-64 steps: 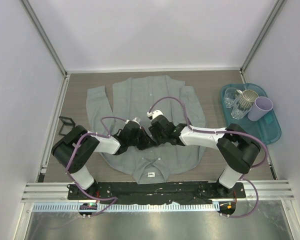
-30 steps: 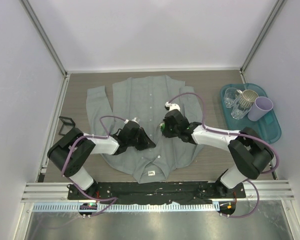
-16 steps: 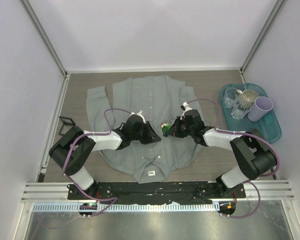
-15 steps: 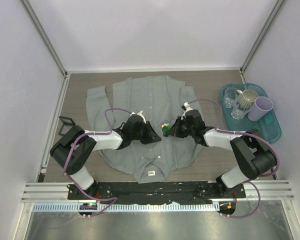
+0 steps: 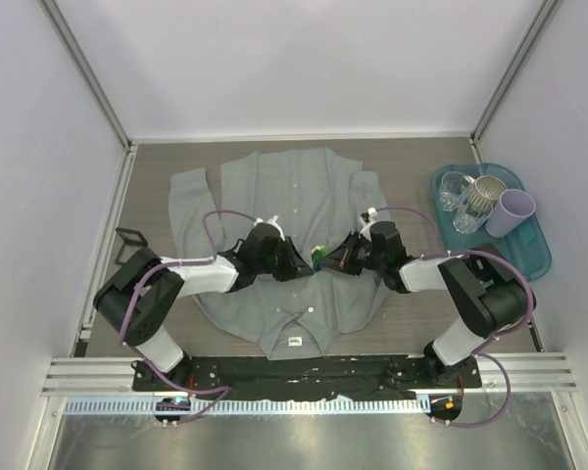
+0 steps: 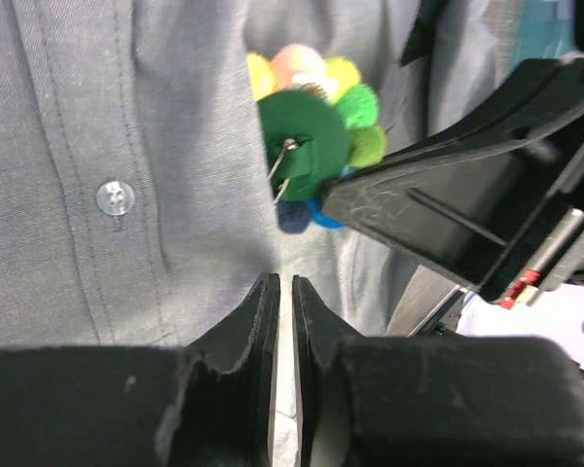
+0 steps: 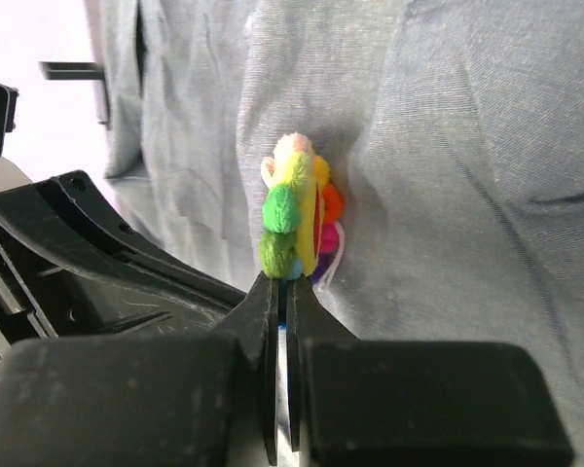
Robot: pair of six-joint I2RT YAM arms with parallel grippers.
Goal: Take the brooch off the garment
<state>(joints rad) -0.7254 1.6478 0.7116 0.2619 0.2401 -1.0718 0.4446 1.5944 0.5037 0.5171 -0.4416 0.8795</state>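
Note:
The grey garment [image 5: 274, 186] lies spread on the table, collar toward the arms. The brooch [image 5: 318, 255] stands edge-on just above the cloth, rainbow pompom petals [image 7: 297, 219] on one face. Its other face is a green felt back [image 6: 307, 136] with a silver pin. My right gripper [image 7: 284, 282] is shut on the brooch's lower edge. The left gripper [image 6: 283, 284] sits close below the brooch, jaws almost together on a raised fold of the garment [image 6: 78, 146]. I cannot see whether the pin is still through the cloth.
A teal tray [image 5: 534, 259] at the right edge holds clear glasses and a lilac cup [image 5: 516, 211]. A small black frame [image 5: 127, 245] lies left of the shirt. Both grippers nearly touch over the shirt's chest [image 7: 467, 146].
The left gripper has barely moved, still close to the brooch. The right arm's wrist has swung outward to the right and lowered, and its gripper has closed on the brooch.

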